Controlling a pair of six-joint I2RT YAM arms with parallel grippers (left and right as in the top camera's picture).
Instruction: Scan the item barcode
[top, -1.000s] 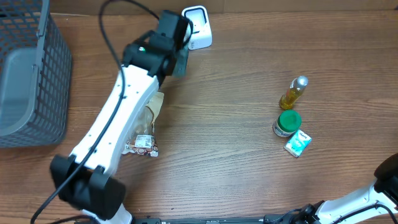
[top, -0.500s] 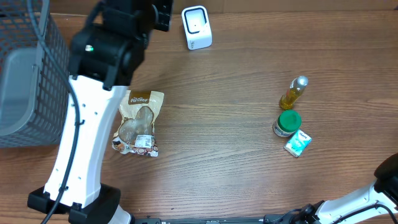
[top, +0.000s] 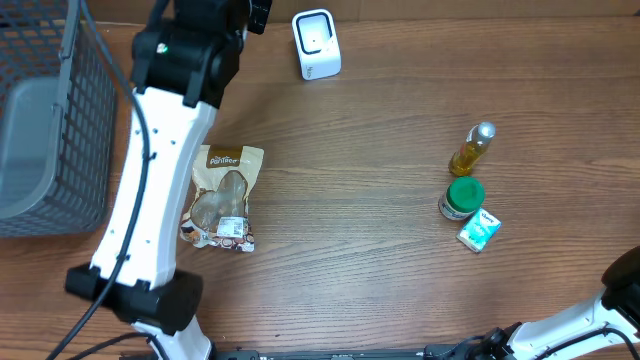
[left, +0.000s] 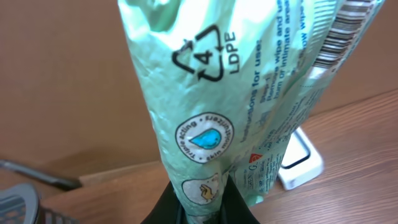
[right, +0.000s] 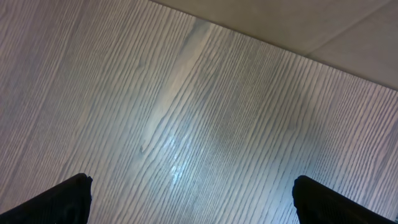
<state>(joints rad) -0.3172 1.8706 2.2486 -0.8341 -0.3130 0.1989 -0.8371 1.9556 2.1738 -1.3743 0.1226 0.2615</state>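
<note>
- The left pincer (left: 206, 208) is clenching the lower end of a pale green plastic packet (left: 211, 106), its black fingers (left: 174, 205) pressing in on either side.
- The packet is hanging in the air above the desk (top: 360, 200), filling most of the left wrist view. It is showing an LDPE recycling mark, printed instructions and a barcode (left: 345, 31) at its upper right edge.
- A white scanner (top: 316, 44) is standing near the far edge of the desk. In the left wrist view it is peeking out just behind the packet's right side.
- The left arm (top: 160, 170) is reaching up towards the far left corner, beside the scanner.
- The right pincer (right: 191, 183) is gaping wide, holding nothing, and facing bare wood grain.
- A brown snack pouch (top: 223, 198) is lying flat next to the left arm.
- A wire basket (top: 85, 110) is sitting at the left edge, carrying a grey tray (top: 30, 150).
- A small bottle of yellow liquid (top: 472, 150), a green-lidded jar (top: 462, 197) and a small teal carton (top: 479, 230) are clustering on the right, well apart from the scanner.
</note>
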